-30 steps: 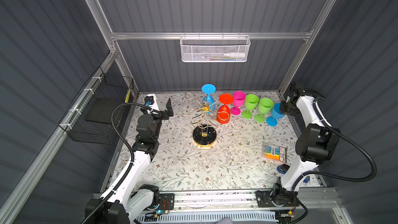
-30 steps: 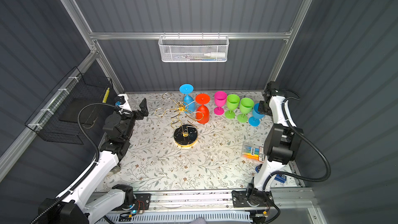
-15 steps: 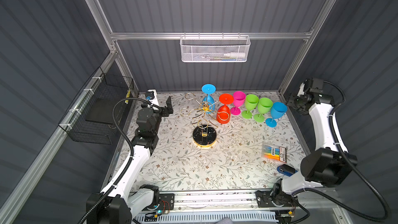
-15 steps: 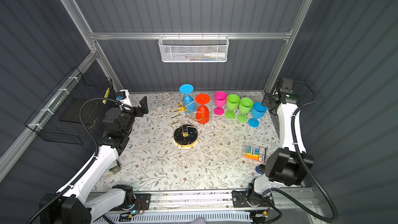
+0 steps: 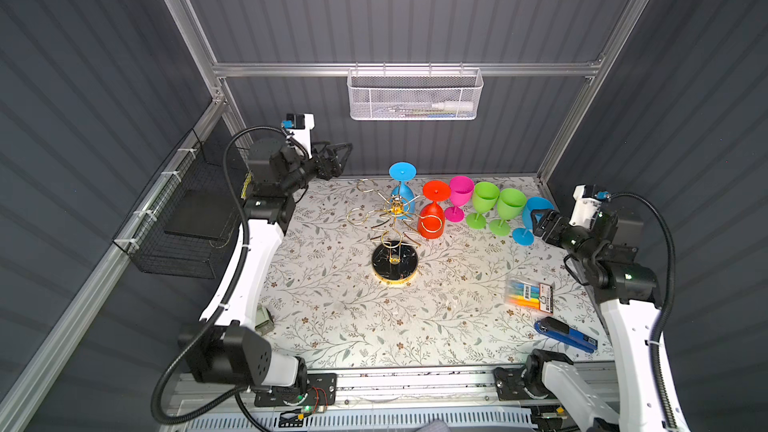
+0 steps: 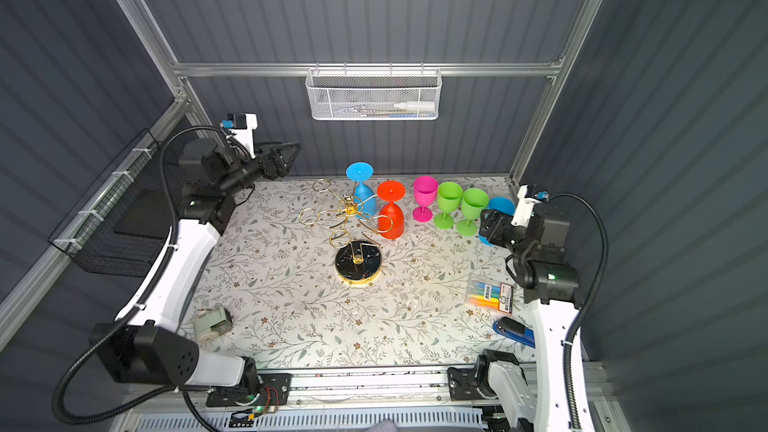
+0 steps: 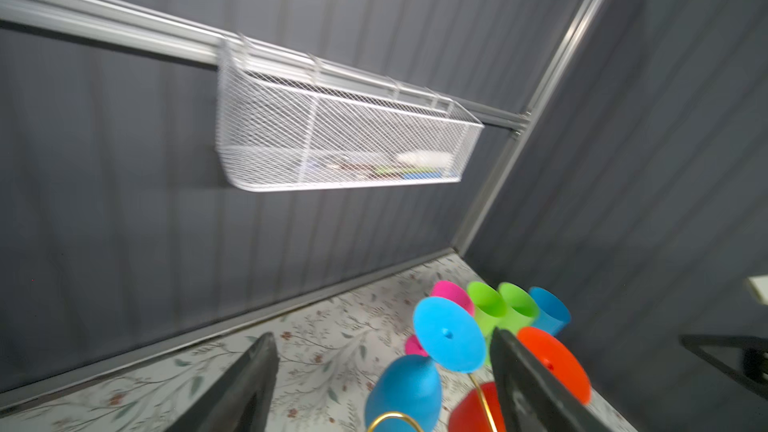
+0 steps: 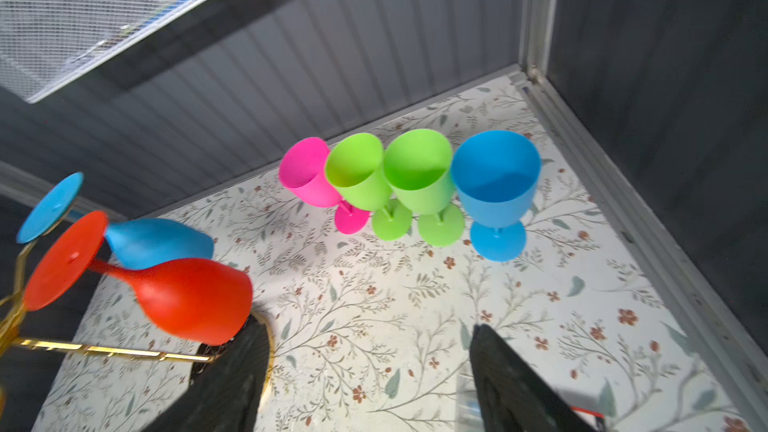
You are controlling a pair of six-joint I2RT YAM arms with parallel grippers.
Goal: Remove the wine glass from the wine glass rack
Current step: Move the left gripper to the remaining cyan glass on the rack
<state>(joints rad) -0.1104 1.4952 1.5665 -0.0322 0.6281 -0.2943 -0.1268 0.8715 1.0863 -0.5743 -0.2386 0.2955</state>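
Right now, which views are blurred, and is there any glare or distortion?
Left wrist view: motion-smeared, the white mesh basket and its rail streaked. Right wrist view: milder blur, the red wine glass soft-edged. Both top views: sharp and evenly lit, no strong glare, frame posts splayed by the wide lens.

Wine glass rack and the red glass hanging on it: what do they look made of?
Wine glass rack: thin, shiny gold-coloured wire, likely metal; its base looks black and marble-patterned with a gold rim, stone or imitation unclear. Red wine glass: opaque, matte, evenly coloured, so probably plastic rather than glass.
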